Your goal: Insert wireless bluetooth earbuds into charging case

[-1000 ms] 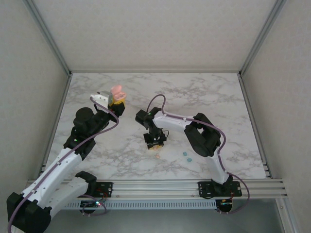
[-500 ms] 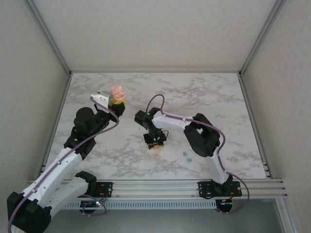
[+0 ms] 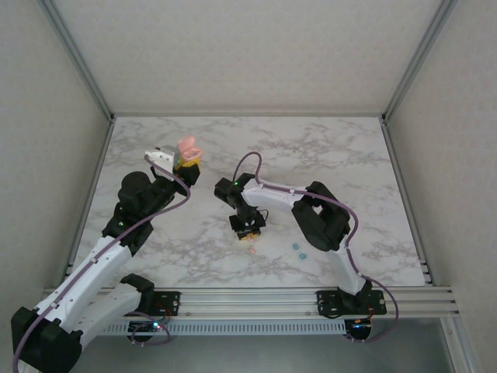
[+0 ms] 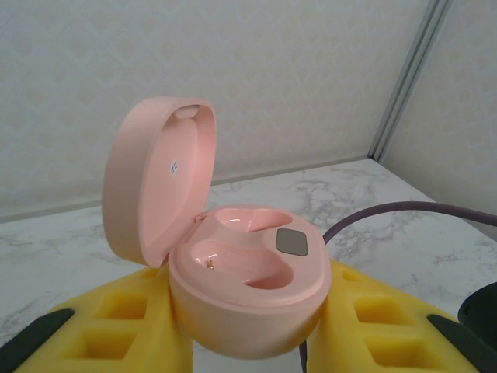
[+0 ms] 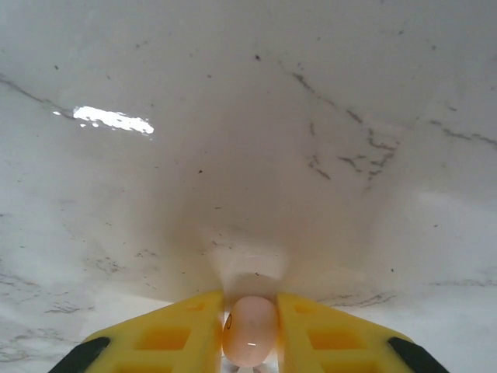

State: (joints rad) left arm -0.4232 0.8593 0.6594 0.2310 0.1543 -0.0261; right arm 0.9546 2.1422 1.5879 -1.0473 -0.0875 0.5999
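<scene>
My left gripper (image 3: 186, 162) is raised at the back left, shut on a pink charging case (image 3: 187, 147). In the left wrist view the case (image 4: 248, 299) sits between the yellow fingers (image 4: 124, 330) with its lid open and both sockets empty. My right gripper (image 3: 247, 231) points down at the table's middle. Its yellow fingers (image 5: 178, 334) press both sides of a pale pink earbud (image 5: 250, 330) that rests on the marble. Another pale pink piece (image 3: 251, 250) lies just in front of that gripper. Two teal earbuds (image 3: 299, 250) lie to its right.
The marble table (image 3: 334, 155) is bordered by white walls with metal corner posts (image 3: 81, 70). The right arm's elbow (image 3: 322, 214) and its purple cable (image 4: 404, 214) arch over the middle. A metal rail (image 3: 256, 299) runs along the near edge.
The right gripper's fingers have closed in on the pale pink earbud. The left arm and the case have not moved.
</scene>
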